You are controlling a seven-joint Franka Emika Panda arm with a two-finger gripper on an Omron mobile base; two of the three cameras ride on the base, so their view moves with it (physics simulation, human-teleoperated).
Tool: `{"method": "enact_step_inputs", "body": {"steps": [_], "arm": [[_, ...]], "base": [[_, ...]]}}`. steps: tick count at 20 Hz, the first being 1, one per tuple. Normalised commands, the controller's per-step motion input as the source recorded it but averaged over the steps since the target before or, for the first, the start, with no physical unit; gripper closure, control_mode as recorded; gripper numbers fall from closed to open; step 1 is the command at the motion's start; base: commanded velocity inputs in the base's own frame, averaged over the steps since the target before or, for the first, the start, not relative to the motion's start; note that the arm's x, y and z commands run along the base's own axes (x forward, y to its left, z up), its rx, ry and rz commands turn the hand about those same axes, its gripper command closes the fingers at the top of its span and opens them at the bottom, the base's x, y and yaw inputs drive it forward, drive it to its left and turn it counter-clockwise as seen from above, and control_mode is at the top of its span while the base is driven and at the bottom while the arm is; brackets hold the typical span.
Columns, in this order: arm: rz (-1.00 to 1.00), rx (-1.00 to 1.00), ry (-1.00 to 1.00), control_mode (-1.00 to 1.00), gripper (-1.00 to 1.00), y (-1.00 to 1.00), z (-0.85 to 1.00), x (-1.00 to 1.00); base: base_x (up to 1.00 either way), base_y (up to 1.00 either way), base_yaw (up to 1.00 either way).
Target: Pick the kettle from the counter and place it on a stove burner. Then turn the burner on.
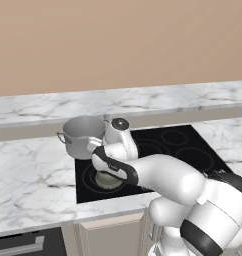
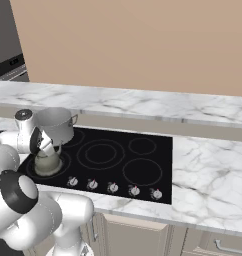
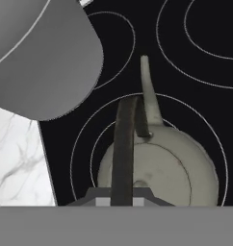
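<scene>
Broadly, setting: a rendered kitchen with a plain tan wall behind a long worktop.
Counter: the counter is white stone with grey marble veining; it runs on both sides of the cooktop, and a raised ledge of the same stone runs along the wall.
Cooktop: a black glass cooktop is set into the counter, marked with several circles of thin grey rings and a row of small knobs along its front edge.
Robot arm: the white arm reaches forward and bends down over the cooktop's front left corner.
Pot: a steel two-handled pot stands at the cooktop's back left corner, partly over the counter, just behind the kettle.
Stove burner: the stove burner is the front left ring circle; the hand view shows its rings encircling the kettle's base.
Kettle: the kettle, squat and olive-grey, sits upright on that burner, its thin spout pointing toward the back of the cooktop and its dark arched handle rising over the lid.
Gripper: the gripper hangs directly above the kettle, at the top of the handle; whether its jaws are apart or pressed on the handle I cannot tell, as the fingertips are hidden.
</scene>
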Motion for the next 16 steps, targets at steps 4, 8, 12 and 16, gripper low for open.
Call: {"method": "enact_step_inputs", "body": {"steps": [4,8,12,16], "arm": [[0.00,0.00,-0.04,-1.00,1.00,0.00,-0.05,0.10],[0.00,0.00,-0.04,-1.00,1.00,0.00,-0.03,0.11],[0.00,0.00,-0.03,-1.00,1.00,0.00,-0.03,0.08],[0.00,0.00,-0.03,-1.00,1.00,0.00,-0.06,0.04]], "base": [[0.00,0.00,0.00],[0.00,0.00,0.00],[0.00,0.00,0.00],[0.00,0.00,0.00]]}}
